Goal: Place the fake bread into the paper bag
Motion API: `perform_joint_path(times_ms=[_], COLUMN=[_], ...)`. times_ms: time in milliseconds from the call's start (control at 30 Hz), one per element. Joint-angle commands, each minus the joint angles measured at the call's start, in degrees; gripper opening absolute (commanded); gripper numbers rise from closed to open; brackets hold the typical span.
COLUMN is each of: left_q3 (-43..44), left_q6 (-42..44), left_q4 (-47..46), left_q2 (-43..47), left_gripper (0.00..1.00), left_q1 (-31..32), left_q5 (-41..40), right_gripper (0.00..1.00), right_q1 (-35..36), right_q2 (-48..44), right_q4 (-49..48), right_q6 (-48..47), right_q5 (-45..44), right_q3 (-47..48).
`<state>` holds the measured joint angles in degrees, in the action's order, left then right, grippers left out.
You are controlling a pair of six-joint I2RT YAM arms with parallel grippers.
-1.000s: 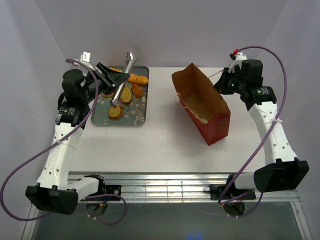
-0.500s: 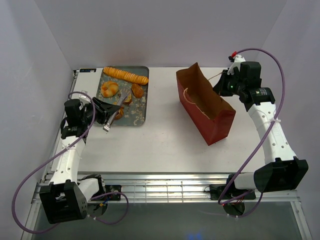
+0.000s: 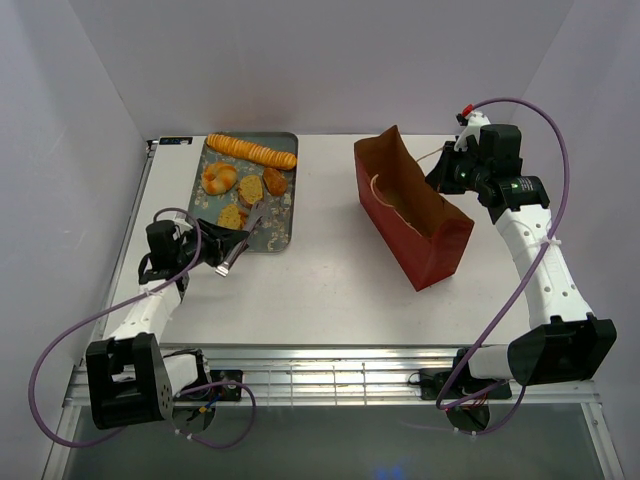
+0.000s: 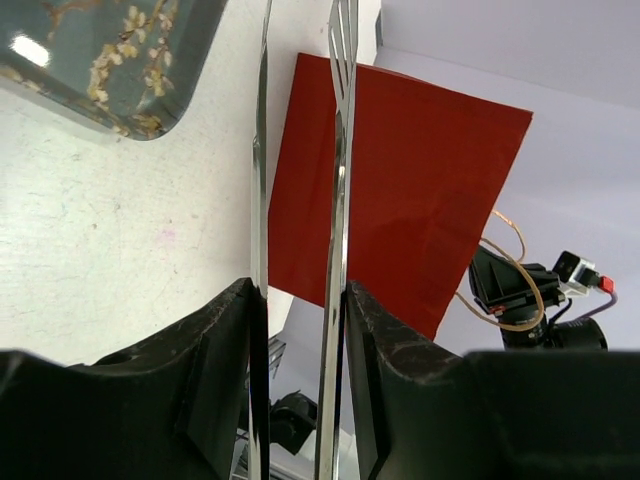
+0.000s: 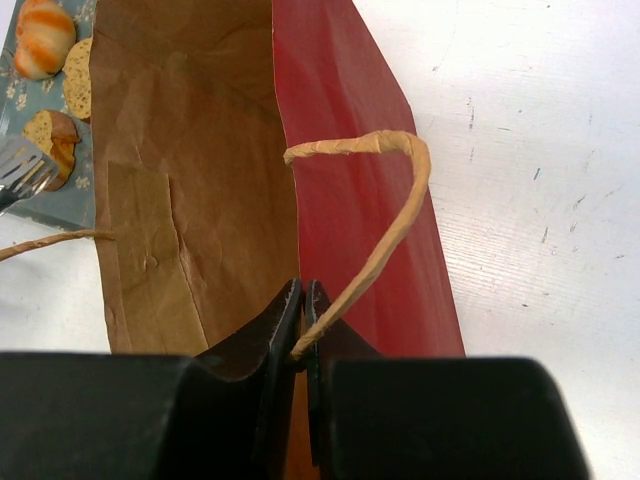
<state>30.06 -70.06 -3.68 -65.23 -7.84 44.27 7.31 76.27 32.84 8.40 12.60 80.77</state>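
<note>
The fake bread lies on the grey floral tray (image 3: 285,225): a long ridged loaf (image 3: 252,150), a knotted bun (image 3: 218,177) and toast-like slices (image 3: 250,188). My left gripper (image 3: 222,248) is low at the table's left, part open, holding metal tongs (image 3: 240,240) whose tips reach the tray's near edge. In the left wrist view the tongs' two arms (image 4: 337,150) run up between my fingers (image 4: 225,340), with no bread between them. The paper bag (image 3: 410,215) stands open at the right. My right gripper (image 5: 303,300) is shut on the bag's rim (image 5: 290,120) beside the string handle (image 5: 395,200).
The tray's corner (image 4: 110,60) shows at the upper left of the left wrist view, the bag's red side (image 4: 400,190) beyond it. White walls close off the left, back and right. A metal rail (image 3: 330,375) runs along the near edge.
My left arm has dropped and pulled back from over the tray toward the near left, taking the tongs along. The bag has shifted slightly. The right gripper keeps its hold.
</note>
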Motion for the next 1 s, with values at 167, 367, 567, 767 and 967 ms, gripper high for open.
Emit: perform_joint_path(times_ms=[167, 367, 567, 767, 967], left_q3=[1.8, 2.8, -5.4, -8.4, -5.0], left_q6=[6.4, 9.3, -1.4, -9.6, -11.1], left_q4=[13.2, 25.4, 21.1, 15.5, 16.4], left_q2=[8.2, 16.6, 20.1, 20.2, 18.5], left_gripper=[0.5, 0.5, 0.5, 0.51, 0.53], left_q1=[-0.4, -2.1, -5.3, -6.0, -6.1], left_q5=[-10.1, -13.1, -6.7, -3.9, -6.4], right_gripper=[0.11, 0.11, 0.11, 0.12, 0.12], right_q1=[0.1, 0.2, 0.2, 0.2, 0.1], right_q2=[-1.7, -1.9, -1.7, -1.6, -1.7], right_q4=[-1.8, -2.1, -3.0, -3.1, -3.0], right_q6=[-0.6, -0.4, -0.1, -0.1, -0.1], right_q5=[1.5, 2.4, 3.8, 4.6, 5.7], right_q3=[-0.5, -0.6, -1.6, -1.3, -0.8])
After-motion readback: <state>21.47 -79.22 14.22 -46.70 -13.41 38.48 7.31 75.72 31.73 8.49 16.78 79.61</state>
